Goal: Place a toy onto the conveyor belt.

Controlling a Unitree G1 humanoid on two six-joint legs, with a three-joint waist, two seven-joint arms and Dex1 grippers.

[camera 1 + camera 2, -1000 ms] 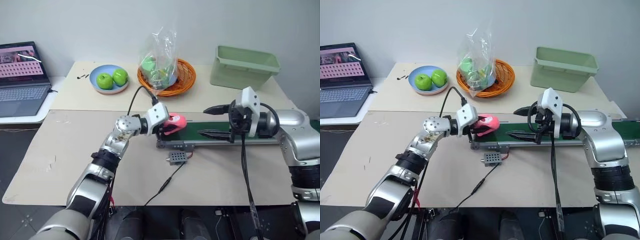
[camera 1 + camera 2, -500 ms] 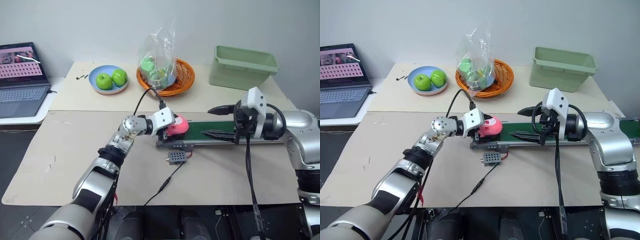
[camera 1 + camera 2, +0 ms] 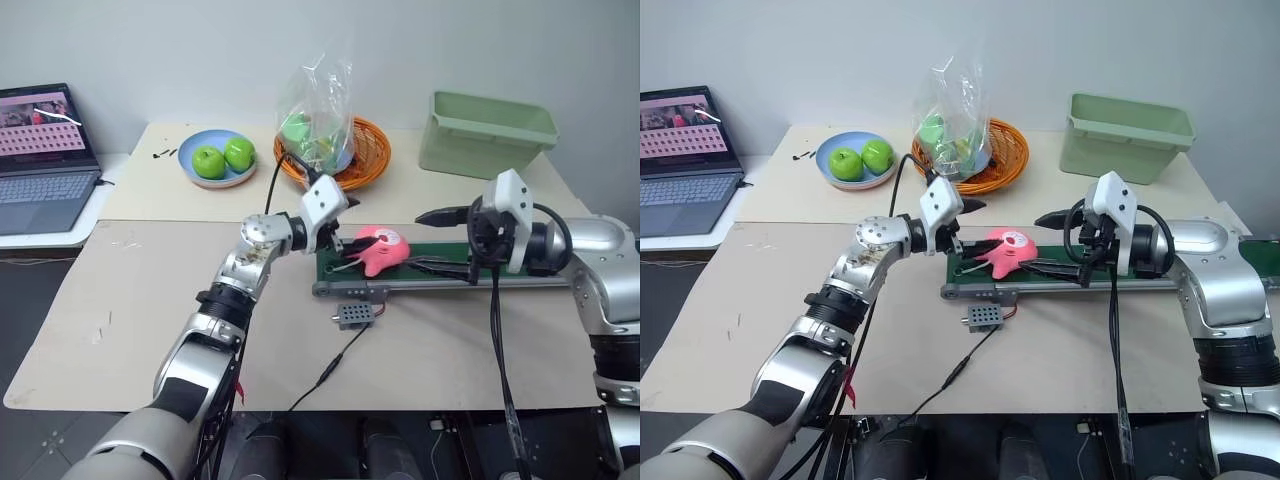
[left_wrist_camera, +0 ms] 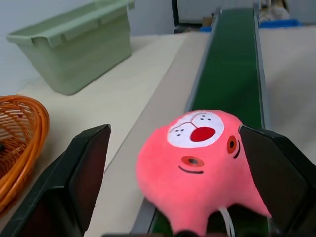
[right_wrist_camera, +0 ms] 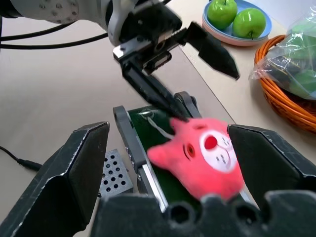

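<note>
Spanning the table (image 3: pixel 120 320), the conveyor belt (image 3: pixel 500 270) carries the toy (image 3: pixel 378 250) at its near end. The left gripper (image 3: pixel 345 222) stands wide beside the toy; the right gripper (image 3: pixel 432 240), jaws apart, points toward it.

Head cameras look down; both wrist cameras (close) share the toy (image 4: pixel 200 165).

A plain pale grey wall (image 3: pixel 150 50) rises directly behind a broad beige-topped table (image 3: pixel 150 320), lit evenly. Beside the table's far left corner sits a lower white side surface (image 3: pixel 60 235) carrying an open grey laptop (image 3: pixel 40 160), and dark floor (image 3: pixel 25 440) shows below the table's near edge.
</note>
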